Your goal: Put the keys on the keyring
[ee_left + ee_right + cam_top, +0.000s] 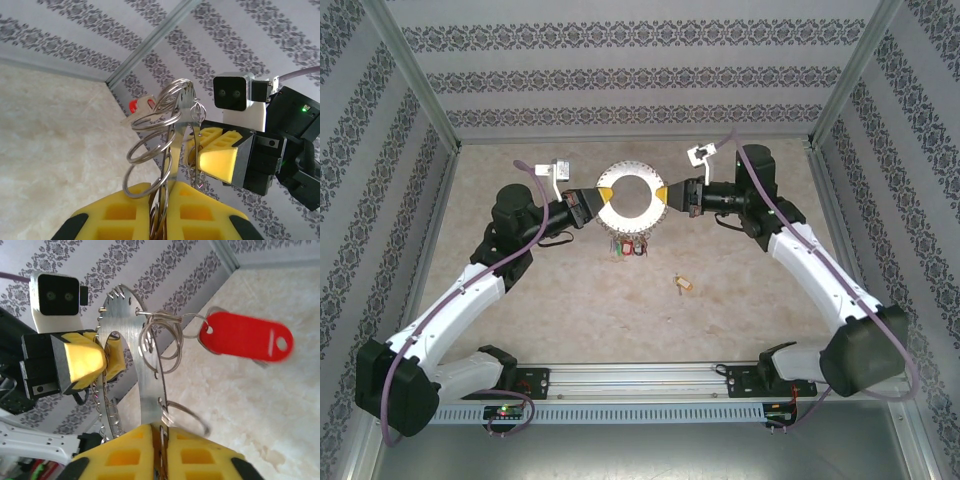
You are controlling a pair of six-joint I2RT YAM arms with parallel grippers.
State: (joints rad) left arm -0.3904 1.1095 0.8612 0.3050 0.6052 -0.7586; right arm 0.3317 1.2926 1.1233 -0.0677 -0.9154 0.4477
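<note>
The keyring (630, 171), a wide silver hoop fringed with small split rings, is held above the table between both arms. My left gripper (598, 197) is shut on its left rim; in the left wrist view the yellow pads (135, 212) clamp the hoop (187, 112) and its rings. My right gripper (665, 194) is shut on the right rim, its pads (200, 455) pinching the plate (130, 335). A red tag (247, 337) hangs from one ring. Coloured keys (628, 245) cluster under the hoop. A tan key (682, 284) lies loose on the table.
Patterned walls with metal corner posts (420, 90) enclose the table on three sides. The arms' base rail (640, 378) runs along the near edge. The tan key lies on open table in front of the hoop.
</note>
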